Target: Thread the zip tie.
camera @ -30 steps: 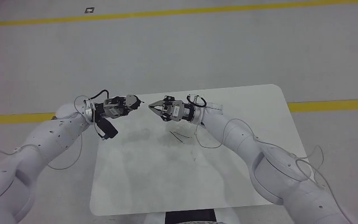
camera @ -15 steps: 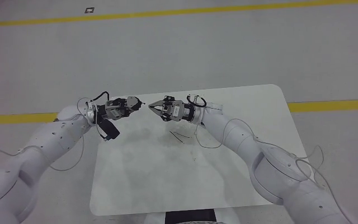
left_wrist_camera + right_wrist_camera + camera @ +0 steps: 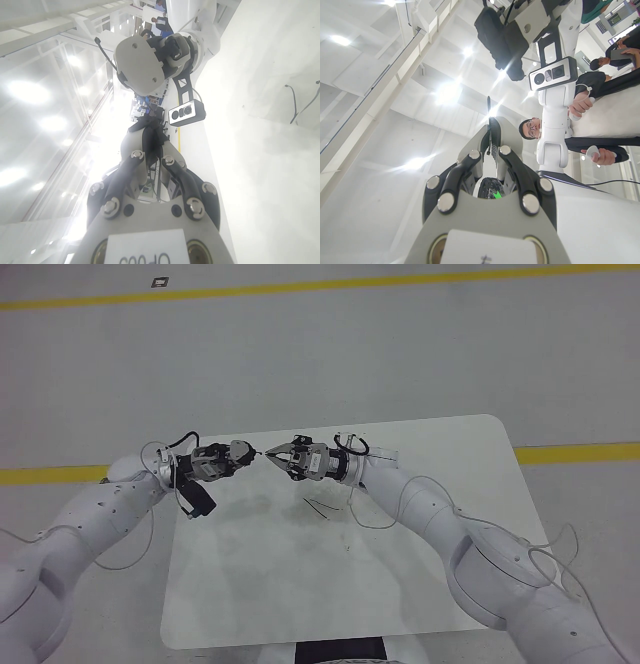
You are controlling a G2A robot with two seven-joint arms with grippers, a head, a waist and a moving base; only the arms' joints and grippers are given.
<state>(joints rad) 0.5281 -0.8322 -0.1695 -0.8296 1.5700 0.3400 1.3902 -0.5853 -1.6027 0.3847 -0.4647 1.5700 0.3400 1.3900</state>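
Note:
Above the far part of the white table (image 3: 300, 594) my two grippers face each other, tip to tip. My right gripper (image 3: 272, 452) is shut on a black zip tie (image 3: 490, 117), whose thin free end sticks out past the fingertips toward the left gripper (image 3: 505, 37). In the left wrist view that zip tie (image 3: 105, 53) juts out beside the right gripper (image 3: 137, 67). My left gripper (image 3: 244, 451) is shut too, with a dark piece of zip tie (image 3: 150, 120) pinched at its tips. Whether the two ends touch cannot be told.
Two loose black zip ties (image 3: 322, 507) lie on the table just nearer than the right gripper, also seen as loose zip ties (image 3: 295, 105) in the left wrist view. A small dark speck (image 3: 347, 548) lies closer to the table's middle. The table's far edge runs just beyond the grippers.
My left gripper has come down slightly, and its tips still almost meet the right gripper's. The right arm has stayed where it was.

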